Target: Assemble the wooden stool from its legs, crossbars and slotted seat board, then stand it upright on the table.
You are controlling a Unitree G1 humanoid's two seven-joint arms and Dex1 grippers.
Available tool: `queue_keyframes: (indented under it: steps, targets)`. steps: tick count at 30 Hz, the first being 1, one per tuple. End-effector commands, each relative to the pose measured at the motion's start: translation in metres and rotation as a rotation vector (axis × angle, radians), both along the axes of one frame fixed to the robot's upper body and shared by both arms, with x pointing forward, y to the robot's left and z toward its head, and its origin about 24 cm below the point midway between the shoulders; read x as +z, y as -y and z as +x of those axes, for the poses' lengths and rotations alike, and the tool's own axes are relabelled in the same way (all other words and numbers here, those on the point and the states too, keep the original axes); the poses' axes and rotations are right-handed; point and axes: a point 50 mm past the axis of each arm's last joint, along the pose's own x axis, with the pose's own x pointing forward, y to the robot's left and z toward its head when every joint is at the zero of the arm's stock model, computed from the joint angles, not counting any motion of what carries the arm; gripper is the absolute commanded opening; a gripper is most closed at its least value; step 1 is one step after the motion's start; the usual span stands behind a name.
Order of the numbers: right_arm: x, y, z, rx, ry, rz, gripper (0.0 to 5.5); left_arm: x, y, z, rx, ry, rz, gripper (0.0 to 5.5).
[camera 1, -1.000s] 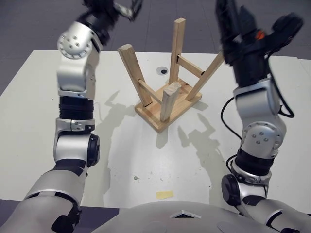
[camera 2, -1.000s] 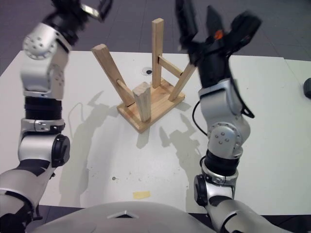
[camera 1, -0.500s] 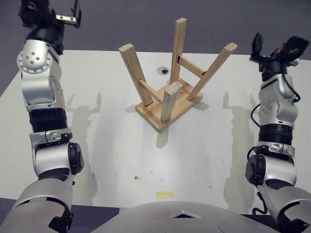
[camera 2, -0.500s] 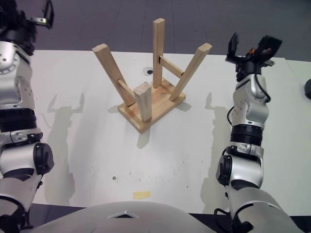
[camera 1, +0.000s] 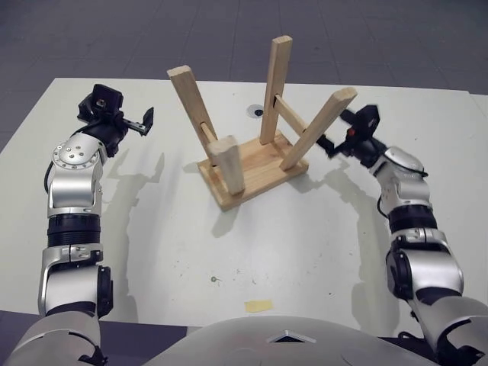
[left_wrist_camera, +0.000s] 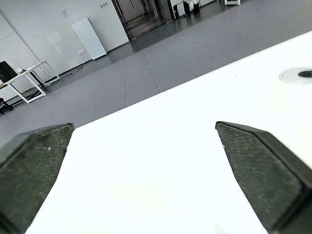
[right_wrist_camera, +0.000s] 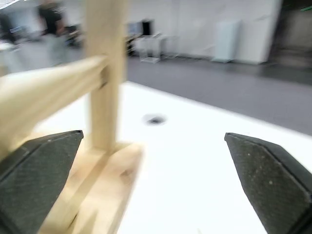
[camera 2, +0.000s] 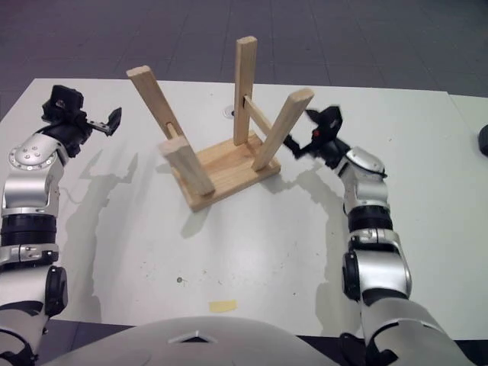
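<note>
Head view: the wooden stool [camera 1: 252, 164] stands upside down near the table's [camera 1: 305, 252] far edge. The right jaws are spread and empty beside one leg [camera 1: 320, 126] — a nudge could topple it.

Left wrist view: the left jaws are wide apart, holding nothing.

Right wrist view: the crossbar [right_wrist_camera: 48, 92] is close ahead — lifting by one leg may loosen the joints.

Bright overhead light, soft stool [camera 1: 263, 158] shadow on white table [camera 1: 305, 259] near side, bkgd floor [camera 1: 396, 38] dimmer

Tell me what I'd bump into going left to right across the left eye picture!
First the left gripper, jaws open → the upside-down wooden stool → the right gripper, jaws open beside a stool leg.
</note>
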Motion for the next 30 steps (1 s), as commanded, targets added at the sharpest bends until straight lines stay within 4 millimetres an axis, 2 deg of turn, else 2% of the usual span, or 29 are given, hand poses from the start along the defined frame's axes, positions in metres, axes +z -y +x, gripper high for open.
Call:
queue_keyframes:
  steps: [1,4,6,8,10,13,17,21,24,26,30]
  targets:
    - [0.002,0.001,-0.026,0.066,-0.023,-0.024,5.40,0.001,-0.026,-0.014,0.049,-0.011,0.057,5.37]
    - [0.007,0.004,-0.035,-0.020,0.013,0.014,5.40,-0.003,-0.030,-0.019,-0.010,-0.024,0.047,5.37]
    - [0.010,0.010,-0.049,-0.030,0.000,0.039,5.40,-0.007,-0.032,-0.026,-0.109,-0.073,0.073,5.37]
    - [0.011,0.017,-0.067,0.028,-0.053,0.021,5.40,-0.018,-0.033,-0.038,-0.258,-0.216,0.116,5.37]
    - [0.010,0.024,-0.076,0.065,-0.105,-0.004,5.40,-0.032,-0.029,-0.052,-0.428,-0.406,0.167,5.37]
    - [0.010,0.024,-0.068,0.086,-0.110,-0.031,5.40,-0.038,-0.010,-0.061,-0.615,-0.544,0.161,5.37]
    - [0.014,-0.004,-0.042,0.164,-0.068,-0.011,5.40,-0.034,0.036,-0.060,-0.835,-0.573,0.084,5.37]
    - [0.011,-0.032,-0.028,0.277,-0.088,0.015,5.40,-0.031,0.072,-0.050,-0.929,-0.530,0.017,5.37]
    - [0.009,-0.048,-0.036,0.417,-0.152,0.034,5.40,-0.034,0.084,-0.041,-0.922,-0.500,0.028,5.37]
    - [0.009,-0.049,-0.048,0.493,-0.221,0.046,5.40,-0.035,0.085,-0.037,-0.896,-0.484,0.025,5.37]
    - [0.006,-0.033,-0.069,0.507,-0.302,0.029,5.40,-0.041,0.075,-0.033,-0.859,-0.509,0.056,5.37]
